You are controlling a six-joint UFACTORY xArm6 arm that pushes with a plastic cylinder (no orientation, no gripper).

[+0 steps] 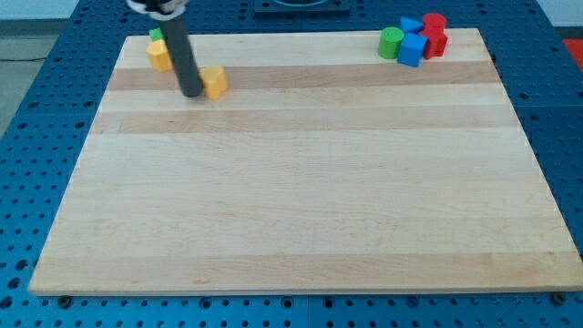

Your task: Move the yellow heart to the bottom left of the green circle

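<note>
The yellow heart [215, 82] lies near the view's top left of the wooden board [301, 200]. My tip [192, 93] rests just left of it, touching or nearly touching its left side. The green circle [391, 42] stands far off at the view's top right, in a cluster with other blocks. The rod rises up and to the left from the tip and hides part of the blocks behind it.
A second yellow block [159, 56] with a green block [156, 35] behind it sits at the top left corner. Next to the green circle are a blue triangle [411, 25], a blue block [412, 50] and two red blocks [434, 36].
</note>
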